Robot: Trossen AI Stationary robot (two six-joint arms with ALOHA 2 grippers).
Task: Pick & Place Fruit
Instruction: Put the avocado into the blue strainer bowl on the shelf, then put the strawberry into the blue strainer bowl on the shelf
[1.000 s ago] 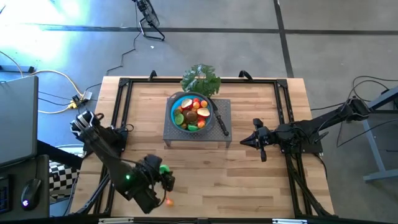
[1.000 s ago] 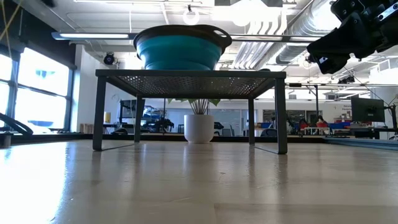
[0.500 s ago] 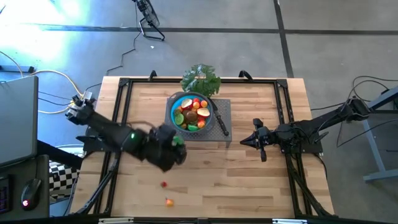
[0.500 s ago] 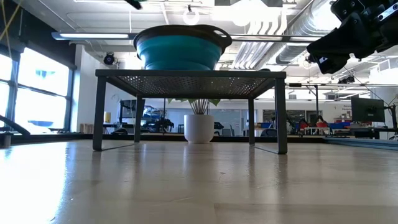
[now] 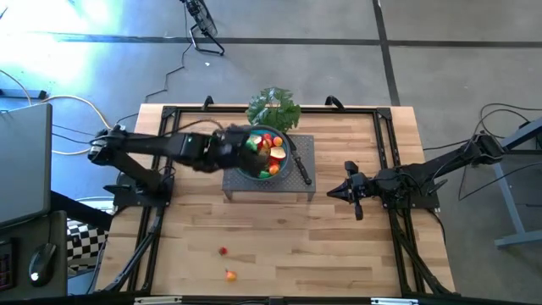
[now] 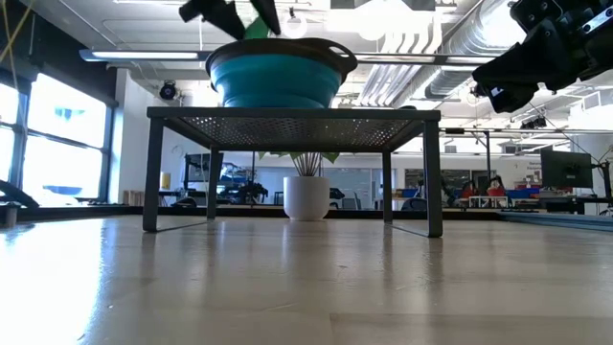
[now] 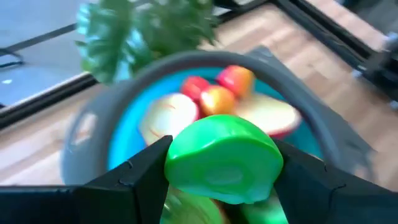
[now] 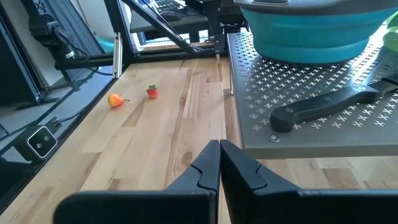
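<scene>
Clamping a green slice (image 7: pixel 222 159) crosswise, the left gripper (image 7: pixel 224 168) hid the bowl's (image 7: pixel 102 146) near fruit; right gripper (image 8: pixel 219 163) was shut.

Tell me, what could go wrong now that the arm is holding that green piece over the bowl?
The blue bowl already looks heaped with fruit, so the green fruit piece, held in the left gripper just above it, might bounce or roll out onto the metal stand when released. Two small fruits, a red one and an orange one, lie near the table's front edge and could roll off if nudged.
</scene>
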